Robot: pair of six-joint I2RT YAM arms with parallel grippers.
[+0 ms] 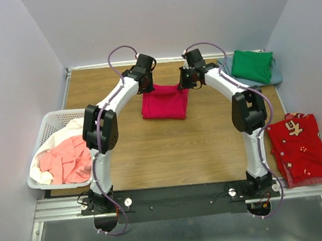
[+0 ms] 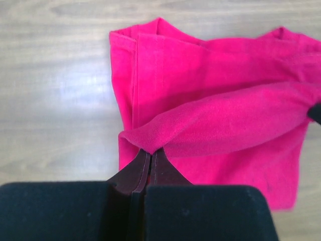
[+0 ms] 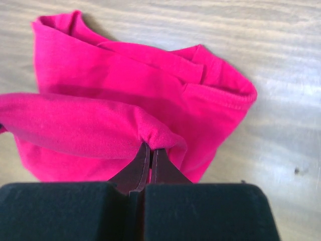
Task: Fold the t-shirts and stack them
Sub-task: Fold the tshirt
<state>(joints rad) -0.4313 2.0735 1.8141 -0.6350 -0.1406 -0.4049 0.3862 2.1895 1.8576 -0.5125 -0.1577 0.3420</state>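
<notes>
the left gripper and right gripper are clamped tight on a raised fold of the crimson-pink t-shirt. it lies at 12 o'clock on the table.

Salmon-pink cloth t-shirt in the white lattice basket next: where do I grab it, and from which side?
Probably pinch a raised crease of the salmon-pink cloth t-shirt from straight above: it lies crumpled in the white lattice basket, whose walls block side approaches.

Left arm and right arm: white shells, black joint housings, lilac cables, black base rail. Left gripper and right gripper: dark, flat, tapering fingers.
</notes>
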